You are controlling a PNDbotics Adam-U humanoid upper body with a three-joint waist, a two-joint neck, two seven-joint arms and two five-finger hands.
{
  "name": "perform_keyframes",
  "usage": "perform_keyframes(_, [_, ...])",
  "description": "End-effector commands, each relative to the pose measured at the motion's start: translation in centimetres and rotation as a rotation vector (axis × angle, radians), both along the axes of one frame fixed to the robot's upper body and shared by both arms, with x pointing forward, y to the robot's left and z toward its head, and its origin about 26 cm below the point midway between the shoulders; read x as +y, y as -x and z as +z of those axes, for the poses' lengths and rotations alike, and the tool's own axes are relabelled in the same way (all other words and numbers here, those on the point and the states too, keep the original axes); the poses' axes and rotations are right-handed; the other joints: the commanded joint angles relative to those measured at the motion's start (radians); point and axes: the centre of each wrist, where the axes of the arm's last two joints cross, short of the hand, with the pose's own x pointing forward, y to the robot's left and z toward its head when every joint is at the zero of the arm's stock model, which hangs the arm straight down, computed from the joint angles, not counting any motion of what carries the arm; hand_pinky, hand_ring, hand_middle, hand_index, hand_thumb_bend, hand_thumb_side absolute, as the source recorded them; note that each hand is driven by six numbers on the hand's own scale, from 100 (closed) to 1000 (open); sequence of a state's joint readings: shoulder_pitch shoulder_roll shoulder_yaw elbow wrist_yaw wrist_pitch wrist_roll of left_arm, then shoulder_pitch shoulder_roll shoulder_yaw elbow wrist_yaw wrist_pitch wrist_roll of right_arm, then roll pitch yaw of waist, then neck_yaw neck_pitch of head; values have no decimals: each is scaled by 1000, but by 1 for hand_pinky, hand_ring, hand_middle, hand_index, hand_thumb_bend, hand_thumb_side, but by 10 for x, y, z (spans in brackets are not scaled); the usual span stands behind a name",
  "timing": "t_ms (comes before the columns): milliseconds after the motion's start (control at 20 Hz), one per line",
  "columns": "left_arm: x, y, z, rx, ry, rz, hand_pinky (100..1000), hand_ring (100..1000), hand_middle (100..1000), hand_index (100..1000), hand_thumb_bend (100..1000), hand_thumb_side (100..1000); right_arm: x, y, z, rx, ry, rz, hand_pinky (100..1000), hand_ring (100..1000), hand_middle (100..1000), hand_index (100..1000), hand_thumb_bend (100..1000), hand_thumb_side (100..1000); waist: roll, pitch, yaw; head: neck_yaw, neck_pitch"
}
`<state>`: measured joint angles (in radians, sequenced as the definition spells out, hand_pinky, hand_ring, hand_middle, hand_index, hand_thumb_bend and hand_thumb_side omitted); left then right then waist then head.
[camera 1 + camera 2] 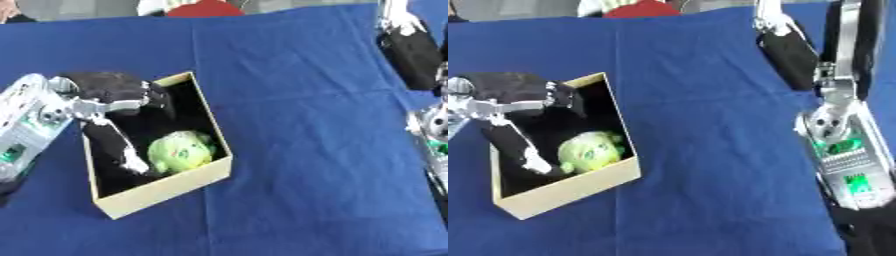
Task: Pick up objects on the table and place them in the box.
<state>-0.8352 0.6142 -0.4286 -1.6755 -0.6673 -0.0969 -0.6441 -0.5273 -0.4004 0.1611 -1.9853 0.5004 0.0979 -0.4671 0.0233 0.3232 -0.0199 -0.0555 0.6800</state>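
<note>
Nearest: cardboard box (166, 187) sits on the blue tablecloth (306, 125), tan walls, dark inside, turned askew w/ one corner toward the camera; inside it, near the front-right wall, a green rounded object (179, 151), pale yellow-green w/ darker marks, can't make out what it is; it lies on the box floor, touching or just beside the right wall. Left hand (118, 132) reaches down into the box from the view's left; fingers spread wide, some along the box's top edge w/ tips bent down, one angled down into the box; one pale-tipped finger (136, 164) ends just left of the green object, can't tell if touching it; nothing held. Silver & green left forearm (24, 125) comes in over the box's left edge; black wrist part covers the box's far-left corner. Further back, right side: right arm (842, 150) w/ silver casing & green panel runs up the right edge; right hand (789, 47) is above the cloth near the far-right, well apart from the box; black, fingers pointing away; whether they are straight or curled, cannot tell. Far edge: red & white shapes beyond the table, unclear.
</note>
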Motion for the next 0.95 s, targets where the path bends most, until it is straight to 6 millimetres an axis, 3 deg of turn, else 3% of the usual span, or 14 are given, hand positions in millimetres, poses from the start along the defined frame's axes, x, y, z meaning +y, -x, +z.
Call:
perform_keyframes(50, [3,10,26,-124,162,-36,427,663,709,778,340,640,-3,3,6,-25,2,-12,926,769,721,878,100,577,0,-26,2,-4,10])
perform_keyframes(250, [9,19,41,-215,325,-77,406,636,683,752,261,629,-4,3,6,-25,1,-17,926,770,721,878,100,578,1,-28,5,-9,7])
perform_keyframes(550, [27,26,51,-334,442,-106,420,643,694,757,243,633,-5,3,7,-33,2,-24,925,772,723,878,100,577,-1,-31,6,-20,1])
perform_keyframes(750, [56,30,47,-422,592,-25,446,662,718,783,250,638,-5,2,11,-51,8,-28,925,775,725,877,100,574,-3,-27,2,-18,0])
perform_keyframes(950, [77,36,35,-528,876,59,453,658,719,819,250,661,-4,2,16,-67,18,-24,923,779,728,877,100,572,-9,-20,-3,-4,5])
